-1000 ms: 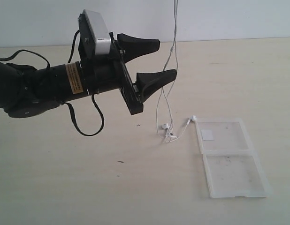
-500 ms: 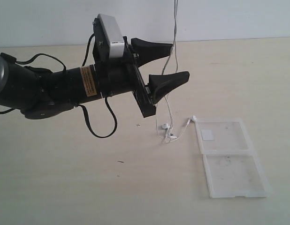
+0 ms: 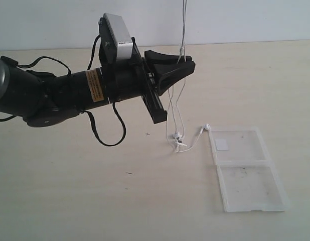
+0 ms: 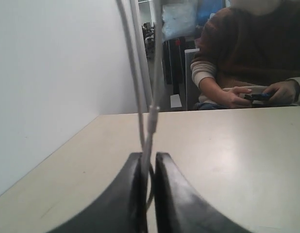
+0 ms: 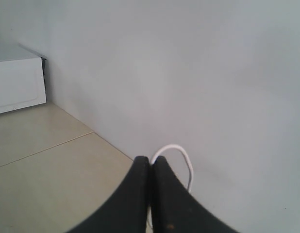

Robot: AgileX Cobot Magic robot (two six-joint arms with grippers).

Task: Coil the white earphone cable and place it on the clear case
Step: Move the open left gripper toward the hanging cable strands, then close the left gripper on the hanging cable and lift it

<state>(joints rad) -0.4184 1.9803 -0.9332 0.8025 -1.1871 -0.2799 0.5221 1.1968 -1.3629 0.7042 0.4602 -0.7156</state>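
Note:
The white earphone cable (image 3: 183,30) hangs down from above the picture, and its two earbuds (image 3: 176,136) lie on the table left of the clear case (image 3: 245,168). My left gripper (image 3: 187,63) is shut on the hanging strands well above the table; in the left wrist view the cable (image 4: 149,121) runs in between the closed black fingers (image 4: 128,194). The right gripper (image 5: 150,160) is out of the exterior view; its wrist view shows it shut on a loop of the cable (image 5: 181,155) in front of a white wall. The case lies open and flat, with a small white sticker (image 3: 222,144) in its far half.
The beige table (image 3: 69,201) carries a few dark specks (image 3: 129,173). A white wall stands behind it. In the left wrist view a seated person (image 4: 247,58) holds a controller beyond the table edge. A white box (image 5: 16,77) appears in the right wrist view.
My left gripper moved right toward the hanging cable with its jaws wide, then closed on the strands. The earbuds shifted slightly on the table.

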